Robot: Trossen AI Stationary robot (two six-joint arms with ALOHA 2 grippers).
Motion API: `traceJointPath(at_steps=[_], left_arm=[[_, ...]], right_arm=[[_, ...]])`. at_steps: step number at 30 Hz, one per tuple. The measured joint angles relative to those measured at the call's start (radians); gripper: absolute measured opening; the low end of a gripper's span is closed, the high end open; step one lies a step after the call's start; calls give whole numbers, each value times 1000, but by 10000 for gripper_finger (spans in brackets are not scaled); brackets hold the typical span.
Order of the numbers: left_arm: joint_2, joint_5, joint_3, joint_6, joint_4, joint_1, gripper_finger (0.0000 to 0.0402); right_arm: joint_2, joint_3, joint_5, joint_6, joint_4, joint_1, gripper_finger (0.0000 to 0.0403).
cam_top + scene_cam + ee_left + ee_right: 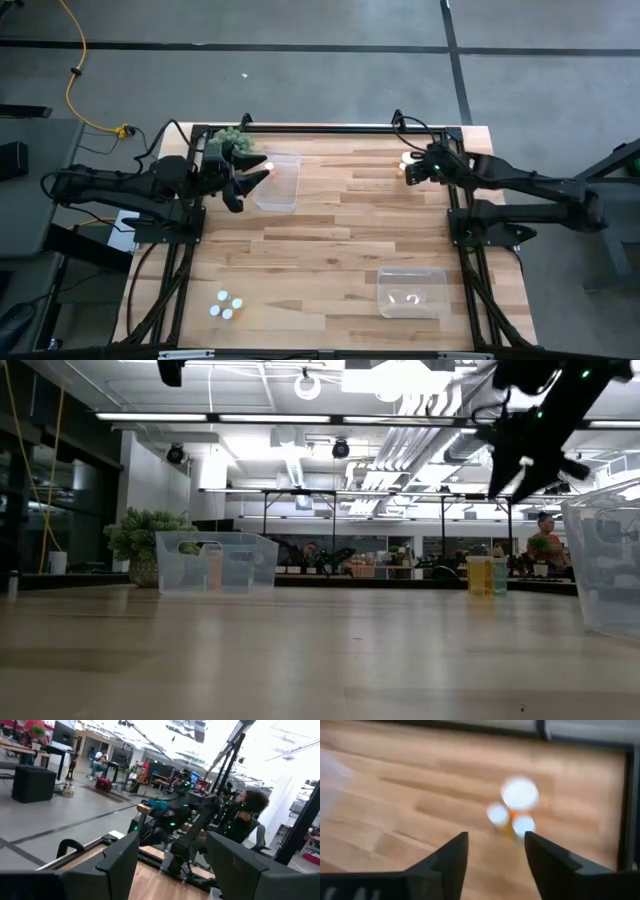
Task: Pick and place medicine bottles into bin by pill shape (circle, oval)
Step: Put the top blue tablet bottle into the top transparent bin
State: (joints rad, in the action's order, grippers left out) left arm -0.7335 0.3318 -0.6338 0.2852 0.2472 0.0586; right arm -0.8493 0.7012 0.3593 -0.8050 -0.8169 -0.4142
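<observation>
Overhead, right gripper (496,851) hangs with parted, empty jaws above a cluster of medicine bottles (515,810) at the bench's (330,260) one o'clock corner.
Left gripper (250,178) waits with jaws apart, also empty, over the clear bin (280,185) at eleven o'clock; more bottles (226,304) stand at seven.

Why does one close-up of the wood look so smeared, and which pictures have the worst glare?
In the right wrist view everything is soft: the medicine bottles are pale blobs ahead of the right gripper, whose dark fingers stand apart, and the table grain streaks. In the low view ceiling lights bleach the top, and the near clear bin is hazy. In the left wrist view the sky-bright background washes out.
</observation>
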Motion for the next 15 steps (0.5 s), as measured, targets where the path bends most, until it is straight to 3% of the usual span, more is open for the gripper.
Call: traceJointPath(at_steps=[6, 15], left_arm=[[-3, -8, 0, 0, 1, 0, 223], [-3, -7, 0, -8, 1, 0, 223]], right_arm=[[-117, -16, -71, -25, -10, -124, 213], [-241, -16, -131, 128, 28, -193, 213]])
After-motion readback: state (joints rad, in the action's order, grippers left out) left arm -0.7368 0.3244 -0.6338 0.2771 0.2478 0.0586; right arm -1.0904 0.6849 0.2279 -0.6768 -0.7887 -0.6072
